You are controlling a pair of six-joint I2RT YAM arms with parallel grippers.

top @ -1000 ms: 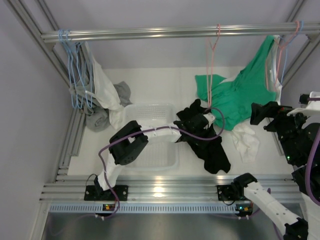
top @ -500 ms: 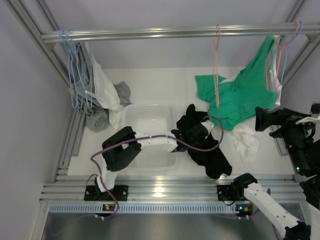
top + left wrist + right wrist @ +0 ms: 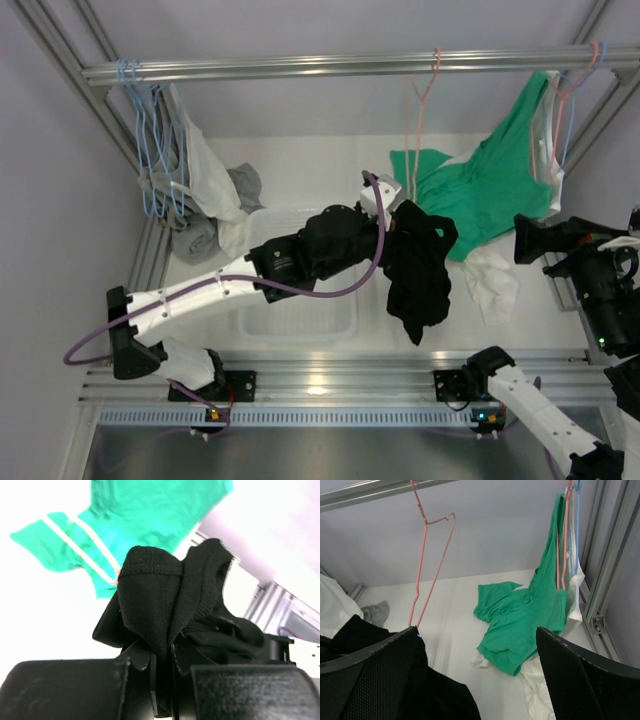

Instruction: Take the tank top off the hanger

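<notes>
Nearest the arm bases, a clear basket [image 3: 310,315] sat on the white tabletop [image 3: 320,165], and the left arm reached across it toward the middle. The left fingers [image 3: 70,687] were clenched on a bunched fold of the black tank top [image 3: 415,275]. From the wrist view the knit fabric rose in a peak straight out of the grip. The tank top hung from that grip at mid-table, its loose body drooping down beside the basket's right edge.

To the right, the right fingers [image 3: 585,680] stood spread wide and held nothing, raised well apart from the tank top. Below them a white garment [image 3: 492,282] lay crumpled on the tabletop.

Farther back, a green shirt [image 3: 485,195] trailed from the hangers at the right end down onto the tabletop. The pink hanger [image 3: 419,130] hung from the metal rail [image 3: 300,67], and its lower end met the top of the tank top just beside the grip. I could not tell whether a strap was looped on it. At the rail's far left, blue hangers [image 3: 135,100] carried grey and white clothes [image 3: 195,190].
</notes>
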